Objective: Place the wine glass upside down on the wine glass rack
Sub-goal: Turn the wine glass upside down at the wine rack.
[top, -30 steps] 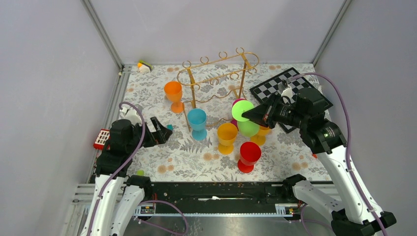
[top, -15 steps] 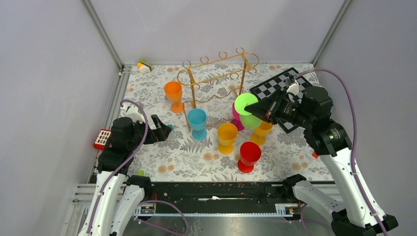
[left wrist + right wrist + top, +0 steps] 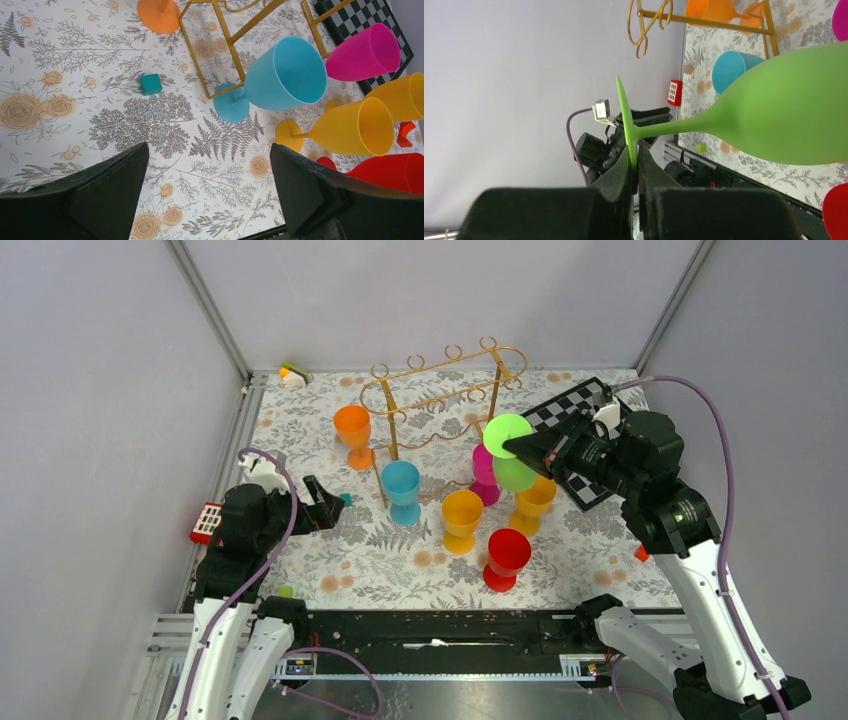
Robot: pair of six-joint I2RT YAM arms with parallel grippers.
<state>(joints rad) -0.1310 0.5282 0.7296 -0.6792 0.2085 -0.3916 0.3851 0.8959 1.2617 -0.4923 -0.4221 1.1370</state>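
While wine glass (image 3: 513, 474) hangs aloft: right gripper (image 3: 635, 160) clamps its foot
Remaining: inverted placement on wine glass rack (image 3: 445, 390)

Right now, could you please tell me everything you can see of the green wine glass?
The green wine glass looks like opaque plastic: a rounded bowl, a slim stem and a thin foot. It hangs in the air roughly upside down, foot uppermost, beside an end post of the gold rack, above the pink glass. The right tool is shut on the foot's rim; nothing else appears to touch it.
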